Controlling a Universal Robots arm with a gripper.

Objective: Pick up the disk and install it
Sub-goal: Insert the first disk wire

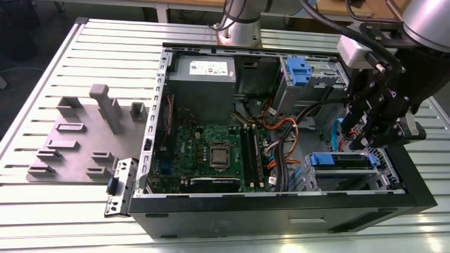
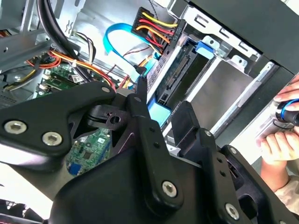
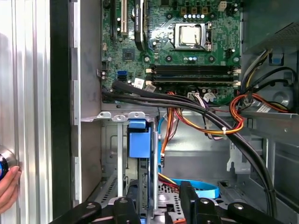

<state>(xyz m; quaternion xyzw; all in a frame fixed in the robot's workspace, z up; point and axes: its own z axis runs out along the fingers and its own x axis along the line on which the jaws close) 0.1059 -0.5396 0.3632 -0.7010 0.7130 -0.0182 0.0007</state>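
The disk (image 1: pixel 342 161) sits on edge in the drive bay at the near corner of the open computer case (image 1: pixel 281 211), on the exterior view's right. Blue carrier tabs show at both its ends. In the first wrist view its blue carrier (image 3: pixel 139 140) stands in the bay slot. The second wrist view shows the disk's (image 2: pixel 174 77) connector edge. My gripper (image 1: pixel 365 142) hovers just above the disk, and both black fingers straddle the disk's line. It is open in both wrist views (image 3: pixel 159 189) (image 2: pixel 161 107), with a gap on one side of the disk.
The motherboard (image 1: pixel 211 153) and bundled cables (image 3: pixel 205 116) fill the case beside the bay. A second blue carrier (image 1: pixel 299 71) sits in the upper cage. A grey fixture (image 1: pixel 84 137) lies on the slatted table at the exterior view's left. A person's hand (image 2: pixel 280 137) is outside the case.
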